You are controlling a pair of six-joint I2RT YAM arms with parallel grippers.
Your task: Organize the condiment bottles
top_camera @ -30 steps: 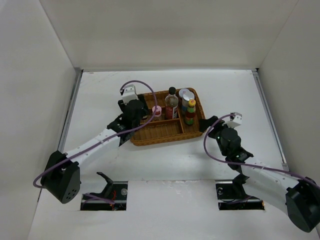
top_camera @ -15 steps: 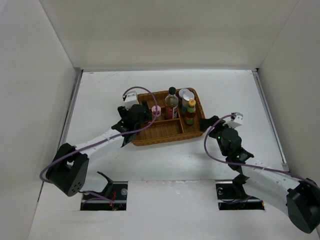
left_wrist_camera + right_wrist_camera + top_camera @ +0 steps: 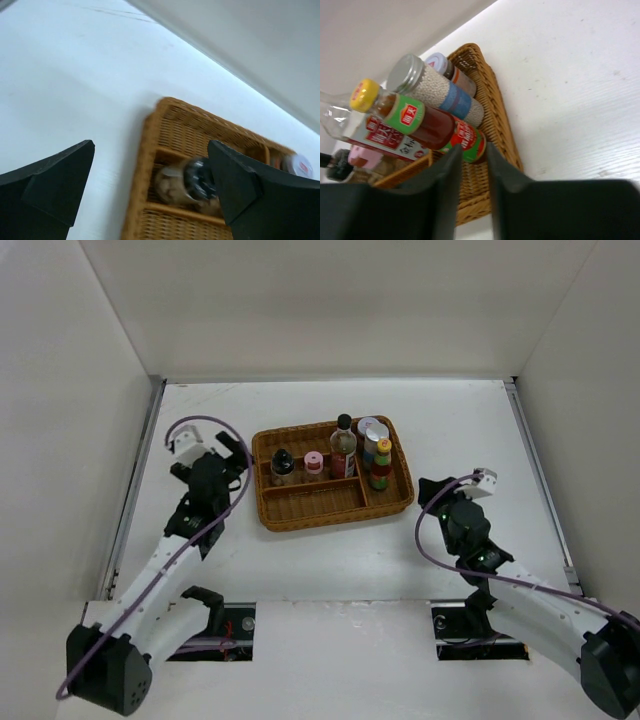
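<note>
All the condiment bottles stand in the brown wicker tray (image 3: 300, 515). The short black-capped tan jar (image 3: 282, 466) and the tiny pink-capped jar (image 3: 314, 462) are in its middle row on the left. The tall dark-red bottle (image 3: 343, 445) is mid-back. The silver-lidded jar (image 3: 372, 430) and the yellow-capped green-red bottle (image 3: 381, 462) are on the right. My left gripper (image 3: 238, 453) hangs open just left of the tray, holding nothing; its wrist view shows the tan jar (image 3: 185, 182) beyond its fingers. My right gripper (image 3: 428, 490) sits by the tray's right side, fingers nearly together, empty, pointing at the yellow-capped bottle (image 3: 425, 122).
White walls enclose the table on three sides. Bare white tabletop surrounds the tray. A second small lidded jar (image 3: 452, 72) stands behind the silver-lidded jar (image 3: 435, 87) in the right compartment. The front compartment of the tray (image 3: 318, 502) holds nothing.
My left gripper has opened and drawn back left out of the tray, leaving the tan jar standing there. My right gripper's fingers have closed and it has shifted slightly right.
</note>
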